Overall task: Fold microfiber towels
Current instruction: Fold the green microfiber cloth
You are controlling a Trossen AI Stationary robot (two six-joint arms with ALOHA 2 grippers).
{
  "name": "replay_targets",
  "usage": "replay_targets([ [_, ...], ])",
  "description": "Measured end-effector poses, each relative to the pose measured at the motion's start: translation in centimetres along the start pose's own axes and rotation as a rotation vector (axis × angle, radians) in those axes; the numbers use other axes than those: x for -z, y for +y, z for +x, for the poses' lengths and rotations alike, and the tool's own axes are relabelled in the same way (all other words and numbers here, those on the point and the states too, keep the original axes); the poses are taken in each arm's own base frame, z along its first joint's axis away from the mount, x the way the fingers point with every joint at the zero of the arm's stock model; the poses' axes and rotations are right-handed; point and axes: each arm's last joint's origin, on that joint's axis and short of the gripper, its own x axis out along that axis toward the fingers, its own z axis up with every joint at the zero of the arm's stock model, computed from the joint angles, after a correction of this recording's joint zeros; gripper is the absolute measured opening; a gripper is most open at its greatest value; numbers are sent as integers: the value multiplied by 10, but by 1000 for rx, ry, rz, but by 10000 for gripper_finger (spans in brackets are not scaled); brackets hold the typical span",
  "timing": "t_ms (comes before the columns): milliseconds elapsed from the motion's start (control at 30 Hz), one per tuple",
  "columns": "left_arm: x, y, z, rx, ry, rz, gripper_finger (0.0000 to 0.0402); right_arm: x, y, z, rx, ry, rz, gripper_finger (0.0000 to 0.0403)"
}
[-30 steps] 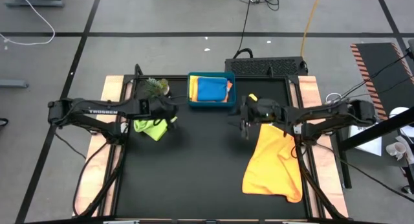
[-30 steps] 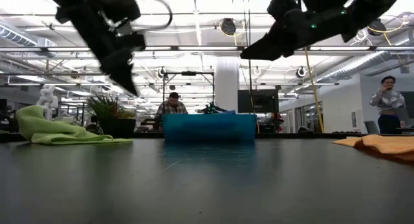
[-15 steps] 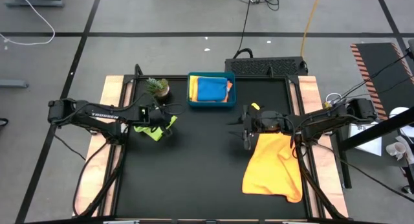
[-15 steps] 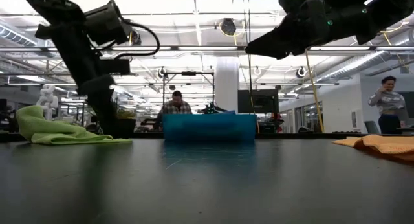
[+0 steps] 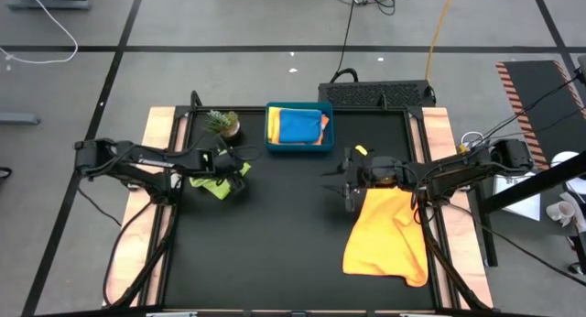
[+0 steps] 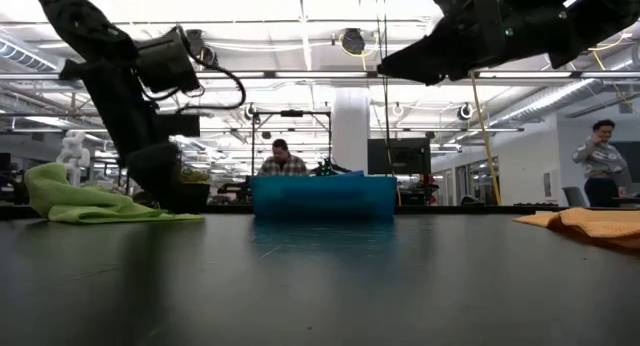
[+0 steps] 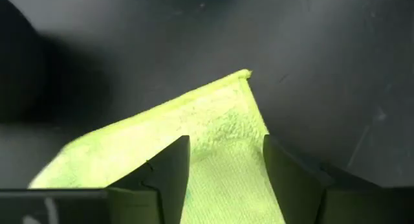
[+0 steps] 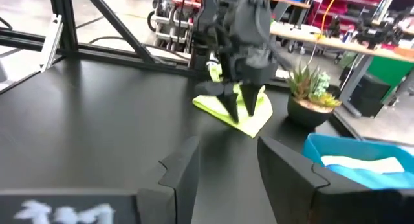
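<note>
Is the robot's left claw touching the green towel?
Touching. In the left wrist view, the left gripper has both fingers open and pressed down onto the green towel, with cloth showing between them. The right wrist view shows its tips on the towel too.

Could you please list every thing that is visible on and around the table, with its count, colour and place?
lime green towel: 1, lime green, crumpled on the table's left side, under the left gripper
orange towel: 1, orange, spread on the table's right side
tray: 1, teal, far middle of the table
towels in the tray: blue on top, yellow and orange edges showing; count unclear
potted plant: 1, green, left of the tray
people: 2, in the room behind the table
left gripper: open, over the lime green towel
right gripper: open, at the orange towel's far edge
</note>
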Motion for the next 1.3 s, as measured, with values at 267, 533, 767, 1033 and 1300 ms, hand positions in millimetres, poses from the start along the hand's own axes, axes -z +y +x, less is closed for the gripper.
replay_targets([
  [267,1,-3,12,-27,40,-40,204,-1,0,0,2,-14,-20,146],
  [533,-3,-5,10,9,43,-53,117,-1,0,0,2,-11,-38,146],
  [767,-17,-12,2,99,17,-27,15,0,-3,0,12,-4,-37,146],
  [1033,-26,-26,-7,148,-13,62,4,0,-3,0,14,1,-37,146],
  [1300,-17,-20,-8,34,71,54,52,2,-3,0,11,13,-20,146],
])
